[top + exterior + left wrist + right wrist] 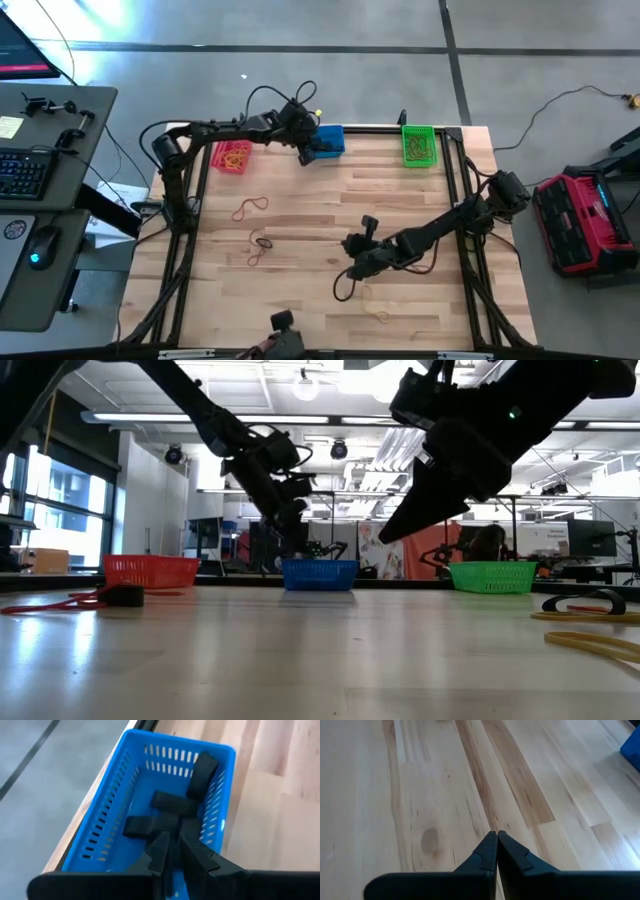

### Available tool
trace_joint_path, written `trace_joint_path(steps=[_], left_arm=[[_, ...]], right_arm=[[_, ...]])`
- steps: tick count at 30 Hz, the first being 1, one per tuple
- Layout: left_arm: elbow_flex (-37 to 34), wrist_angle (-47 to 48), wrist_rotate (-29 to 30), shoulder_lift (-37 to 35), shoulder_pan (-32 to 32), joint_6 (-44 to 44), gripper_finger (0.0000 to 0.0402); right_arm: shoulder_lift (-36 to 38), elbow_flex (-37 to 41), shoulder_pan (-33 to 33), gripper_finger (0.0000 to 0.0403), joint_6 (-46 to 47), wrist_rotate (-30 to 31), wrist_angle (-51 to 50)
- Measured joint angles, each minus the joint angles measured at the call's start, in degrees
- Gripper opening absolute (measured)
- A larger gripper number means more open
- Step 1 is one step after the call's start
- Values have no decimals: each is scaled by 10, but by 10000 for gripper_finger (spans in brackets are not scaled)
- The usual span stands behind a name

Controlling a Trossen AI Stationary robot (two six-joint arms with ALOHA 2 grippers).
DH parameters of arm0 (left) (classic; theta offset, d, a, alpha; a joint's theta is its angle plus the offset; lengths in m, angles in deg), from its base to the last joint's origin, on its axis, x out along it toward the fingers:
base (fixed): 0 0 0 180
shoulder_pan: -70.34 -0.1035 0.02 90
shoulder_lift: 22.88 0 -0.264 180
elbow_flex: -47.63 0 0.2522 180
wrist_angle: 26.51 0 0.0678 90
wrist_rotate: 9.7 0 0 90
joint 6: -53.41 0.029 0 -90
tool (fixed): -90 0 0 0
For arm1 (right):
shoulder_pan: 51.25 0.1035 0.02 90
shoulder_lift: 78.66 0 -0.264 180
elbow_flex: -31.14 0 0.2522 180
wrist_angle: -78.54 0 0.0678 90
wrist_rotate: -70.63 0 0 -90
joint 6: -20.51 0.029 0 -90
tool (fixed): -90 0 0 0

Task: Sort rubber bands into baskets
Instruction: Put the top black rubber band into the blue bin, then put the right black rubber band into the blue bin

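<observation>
My left gripper (pixel 176 836) hangs over the blue basket (pixel 112 815) at the table's far edge, its fingers a narrow gap apart, tips just above several thick black rubber bands (pixel 172 805) on the basket's floor. One black band (pixel 202 770) leans against the basket's wall. The red-pink basket (pixel 232 157) holds yellow-orange bands, and the green basket (pixel 419 145) stands farther right. My right gripper (pixel 497 834) is shut with nothing in it, above bare wood near the table's middle (pixel 350 272). Loose bands (pixel 250 207) lie left of centre. My left gripper's fingertips (pixel 162 842) stand right over a black band (pixel 145 825) in the blue basket, slanting down from the left side. I cannot tell whether they touch it.
More loose bands lie on the wood: a dark one (pixel 262 243) left of centre and a yellow one (pixel 378 315) near the front edge. In the low view a red band and a black one (pixel 125 596) lie at the left, and black and yellow ones (pixel 585 603) at the right.
</observation>
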Motion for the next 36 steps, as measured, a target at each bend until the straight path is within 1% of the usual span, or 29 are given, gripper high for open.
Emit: trace_joint_path(steps=[6,11,15,17,19,23,25,28,32,36], left_arm=[[-1,-12,1,16,-18,-1,32],[0,-5,4,14,-15,9,37],[0,32,26,-7,1,7,55],[-8,31,38,-28,15,1,57],[-40,-7,40,-56,32,4,48],[-131,-162,54,-120,68,-15,9],[-178,-231,59,-155,86,-21,5],[-245,-309,68,-204,117,-30,8],[-310,-361,68,-273,162,-31,2],[-358,-365,75,-326,215,-32,1]], right_arm=[[0,0,0,0,-6,0,7],[0,0,-3,0,-19,1,11],[0,0,-5,0,-21,2,10],[0,-1,-5,0,-21,2,10],[0,-1,-5,0,-21,2,9],[0,-1,-5,0,-17,2,10],[0,-1,-5,0,-16,2,13],[0,-1,-5,0,-14,1,35],[0,-2,-9,0,11,-31,40],[0,-2,-11,0,47,-73,31]])
